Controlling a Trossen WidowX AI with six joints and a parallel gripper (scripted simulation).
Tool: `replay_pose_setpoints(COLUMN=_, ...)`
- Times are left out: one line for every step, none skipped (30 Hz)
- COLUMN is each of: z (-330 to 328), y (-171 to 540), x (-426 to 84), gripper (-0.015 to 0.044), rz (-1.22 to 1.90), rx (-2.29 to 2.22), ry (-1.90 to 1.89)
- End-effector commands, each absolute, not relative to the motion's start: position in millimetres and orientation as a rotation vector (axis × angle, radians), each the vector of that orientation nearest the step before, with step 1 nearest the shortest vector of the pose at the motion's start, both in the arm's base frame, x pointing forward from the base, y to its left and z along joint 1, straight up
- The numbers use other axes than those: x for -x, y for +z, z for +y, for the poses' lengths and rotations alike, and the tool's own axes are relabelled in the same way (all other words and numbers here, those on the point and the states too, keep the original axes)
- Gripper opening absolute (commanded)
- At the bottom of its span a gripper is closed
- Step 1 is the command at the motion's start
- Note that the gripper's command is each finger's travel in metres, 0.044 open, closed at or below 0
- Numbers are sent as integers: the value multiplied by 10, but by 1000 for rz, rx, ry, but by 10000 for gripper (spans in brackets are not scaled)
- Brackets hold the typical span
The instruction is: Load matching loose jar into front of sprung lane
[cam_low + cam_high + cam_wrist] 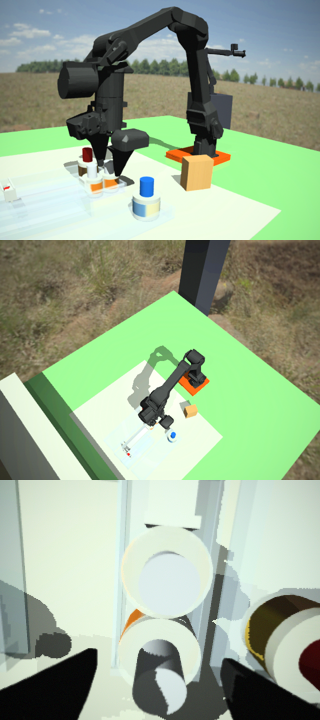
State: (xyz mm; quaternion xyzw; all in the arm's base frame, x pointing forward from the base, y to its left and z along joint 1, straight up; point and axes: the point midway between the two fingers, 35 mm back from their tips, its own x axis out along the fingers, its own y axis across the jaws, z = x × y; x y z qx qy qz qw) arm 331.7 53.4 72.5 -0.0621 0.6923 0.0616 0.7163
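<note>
With its fingers spread to either side of the front jar (pixel 156 423) (pixel 110 180) (pixel 160 655), the gripper (pixel 157 421) (pixel 109 169) (pixel 160 661) has released it; the wrist view shows gaps on both sides. The jar is at the front end of the sprung lane (pixel 139 446) (pixel 123 184) (pixel 118 580), its long axis roughly vertical and its white cap pointing up. Whether it touches the front stop or sits flat on the lane floor, I cannot tell.

Directly behind it is the matching old jar (pixel 151 428) (pixel 94 185) (pixel 167 572), also cap up, with the pusher plate (pixel 81 179) (pixel 172 519) at its back. The two jars form a row along the lane, with little or no gap between them.

To one side is the red-capped jar (pixel 87 164) (pixel 292 640), near one finger; to the other, farther off, is the blue-capped jar (pixel 172 436) (pixel 146 206). A wooden block (pixel 190 411) (pixel 197 173) stands upright outside the lanes, well clear of the fingers.
</note>
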Motion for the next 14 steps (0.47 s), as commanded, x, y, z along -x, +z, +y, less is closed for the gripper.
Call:
replay_pose_setpoints(z=530, y=747, x=-3279, gripper=302, rz=1536, rx=136, ry=137)
replay_pose_setpoints(z=526, y=749, x=-3257, gripper=302, rz=1536, rx=136, ry=137)
replay_pose_setpoints(z=521, y=751, x=-3230, gripper=302, rz=1536, rx=136, ry=137)
replay_pose_setpoints(z=515, y=753, x=-3199, gripper=302, rz=1537, rx=136, ry=137)
replay_pose_setpoints(z=509, y=755, x=-3166, gripper=302, rz=1537, rx=136, ry=137)
replay_pose_setpoints(z=503, y=757, x=-3132, gripper=302, rz=1537, rx=136, ry=137)
replay_pose_setpoints(z=497, y=758, x=-3098, gripper=302, rz=1538, rx=136, ry=137)
replay_pose_setpoints(z=491, y=759, x=-3064, gripper=302, rz=1538, rx=136, ry=137)
replay_pose_setpoints(z=485, y=760, x=-3030, gripper=302, rz=1538, rx=136, ry=137)
replay_pose_setpoints(z=479, y=760, x=-2996, gripper=302, rz=1538, rx=136, ry=137)
replay_pose_setpoints(z=473, y=759, x=-2962, gripper=302, rz=1539, rx=136, ry=137)
replay_pose_setpoints(z=467, y=759, x=-2928, gripper=302, rz=1539, rx=136, ry=137)
replay_pose_setpoints(z=460, y=757, x=-2893, gripper=302, rz=1539, rx=136, ry=137)
replay_pose_setpoints(z=454, y=756, x=-2859, gripper=302, rz=1540, rx=136, ry=137)
